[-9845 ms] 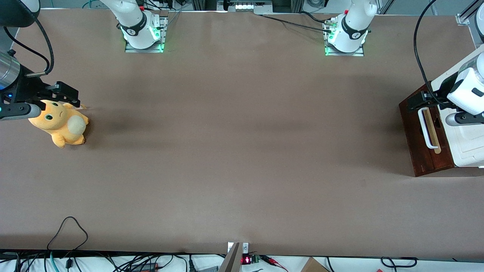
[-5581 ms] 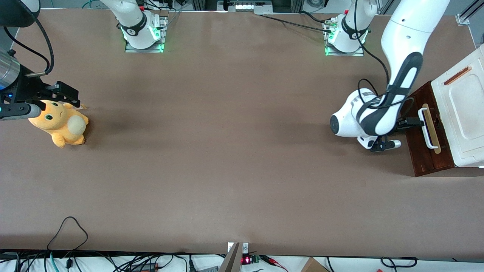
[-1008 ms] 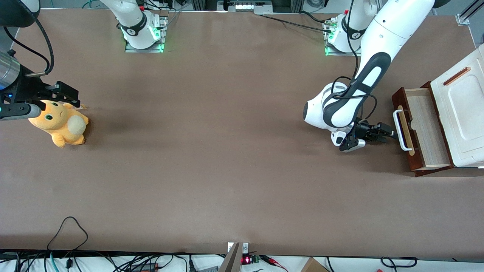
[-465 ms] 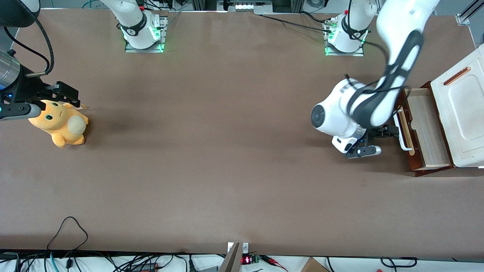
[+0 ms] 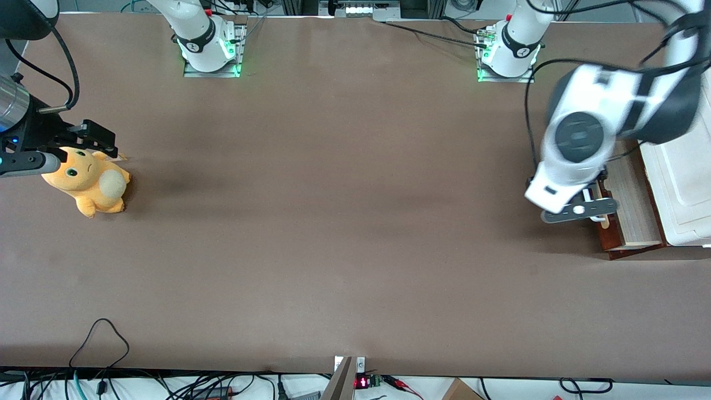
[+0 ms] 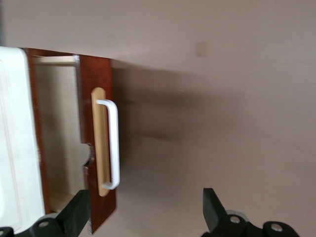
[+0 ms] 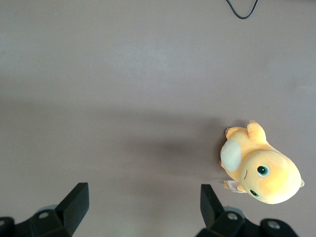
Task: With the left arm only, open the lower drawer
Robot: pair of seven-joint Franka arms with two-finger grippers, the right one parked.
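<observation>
Cables (image 5: 100, 355) trail along the surface (image 5: 333, 222) edge nearest the front camera. Farther in, an orange plush toy (image 5: 89, 180) lies toward the parked arm's end. Toward the working arm's end, the lower drawer (image 6: 96, 143) stands pulled out from under the white top (image 5: 683, 189), pale inside showing, white loop handle (image 6: 113, 143) free. The left arm (image 5: 605, 116) hangs above it, its pincer (image 6: 148, 217) spread wide, pinching nothing, raised clear of the handle.
</observation>
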